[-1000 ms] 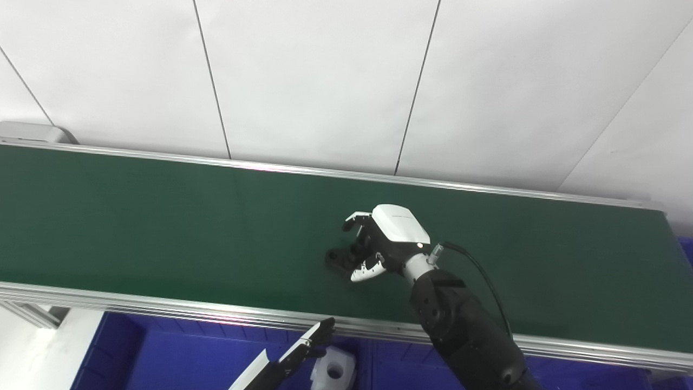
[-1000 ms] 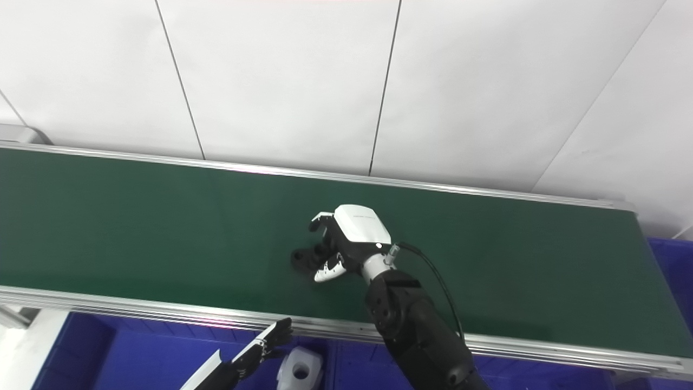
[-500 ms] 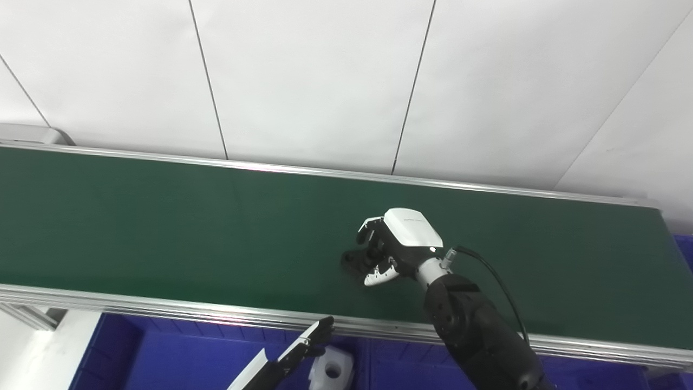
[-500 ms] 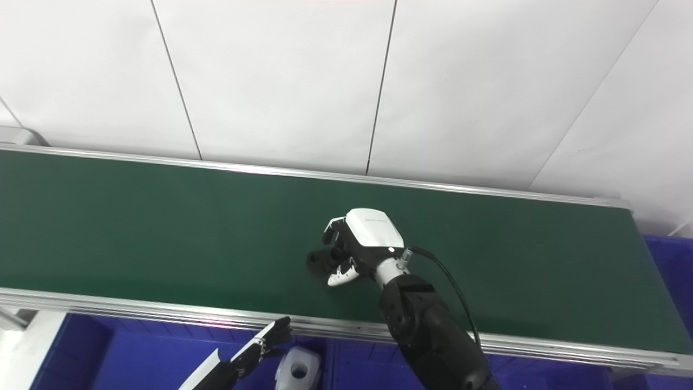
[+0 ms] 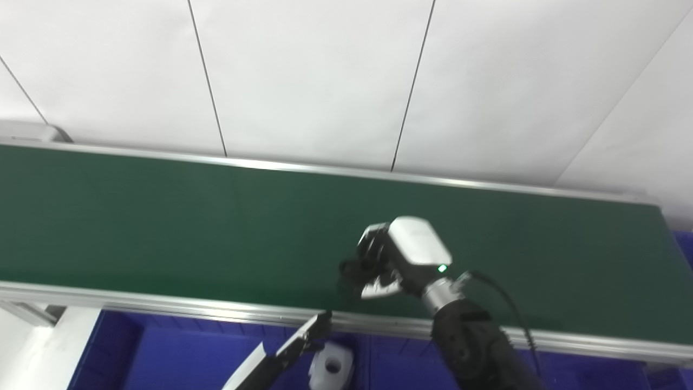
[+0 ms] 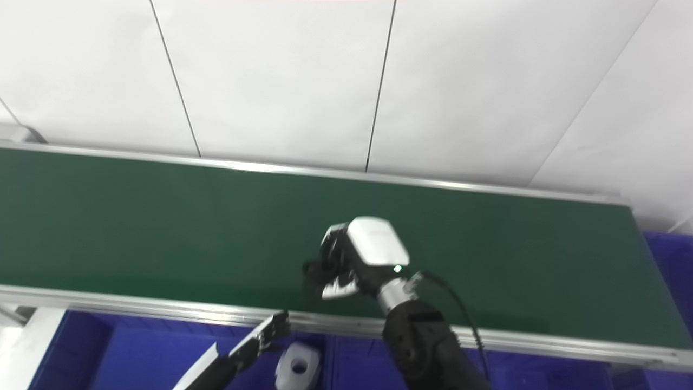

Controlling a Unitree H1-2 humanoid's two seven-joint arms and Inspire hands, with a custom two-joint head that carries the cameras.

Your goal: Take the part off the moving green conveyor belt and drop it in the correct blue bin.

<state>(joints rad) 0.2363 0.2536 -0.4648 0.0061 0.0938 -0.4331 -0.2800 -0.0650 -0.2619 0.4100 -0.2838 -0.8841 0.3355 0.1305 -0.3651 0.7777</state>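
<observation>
— Over the near half of the green conveyor belt (image 5: 162, 227), what has the right hand (image 5: 398, 260) got?

— Its fingers are curled around a small black part (image 5: 349, 271), thumb tucked beneath. The picture is blurred, so I cannot tell whether the part is clear of the belt or resting on it.

— What could go wrong?

— The hold looks shallow, with the part sticking out past the fingertips. A quick swing could shake it loose, and it might fall back onto the belt or drop short.

— And the edges?

— The belt's near metal rail (image 5: 162, 306) lies between the hand and the blue bin (image 5: 178, 352) below. Carried too low, the part could clip that rail.

— Is there room in the bin?

— Some. A white part (image 5: 331, 367) already sits there, and the left hand (image 5: 311, 333) waits just beneath the rail, fingers fairly straight, holding nothing. Blue floor shows to its left. More blue shows at the far right, past the belt's end; which bin is correct I cannot judge.
</observation>
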